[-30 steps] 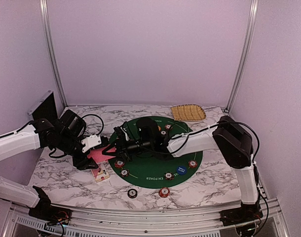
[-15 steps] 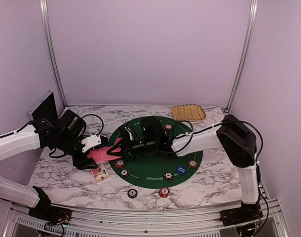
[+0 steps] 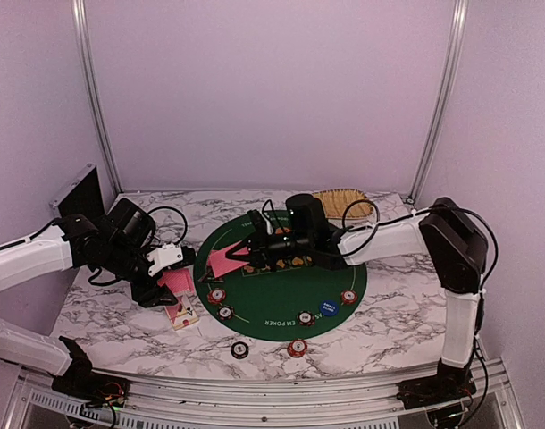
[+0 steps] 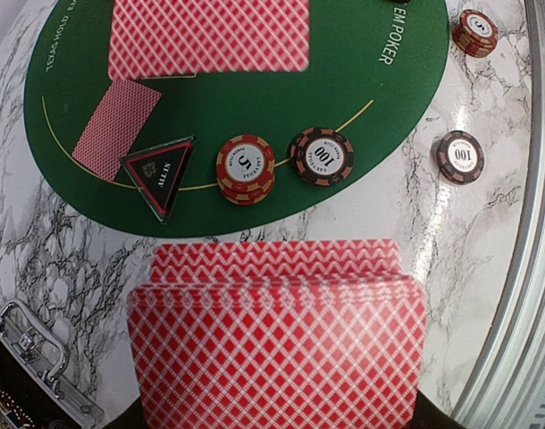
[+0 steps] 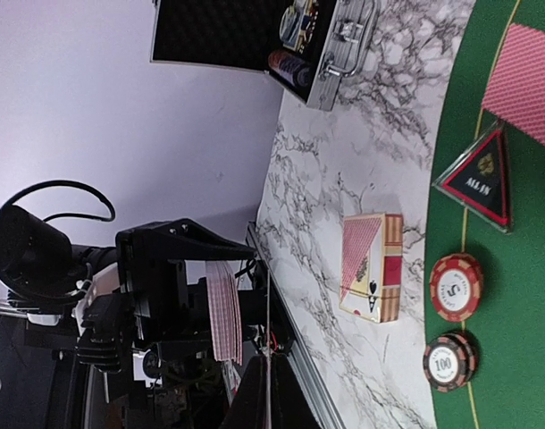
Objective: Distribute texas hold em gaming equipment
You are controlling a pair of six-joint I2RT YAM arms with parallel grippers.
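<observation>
A deck of red-backed cards (image 4: pixel 277 340) is clamped in the left gripper (image 3: pixel 168 277); a single card (image 3: pixel 219 264) seems pinched by the right gripper (image 3: pixel 246 256).

The tan woven tray (image 3: pixel 341 204) lies behind the round green felt mat (image 3: pixel 272 293); the dark striped poker chip (image 3: pixel 240 350), before it.

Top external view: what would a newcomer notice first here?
First, the left gripper just left of the mat, clamped on a fanned deck of red-backed cards. Next, the right gripper reaches across the round green mat, holding a single card over the felt. Poker chips line the mat's near arc, and two more chips sit off it on the marble.
</observation>
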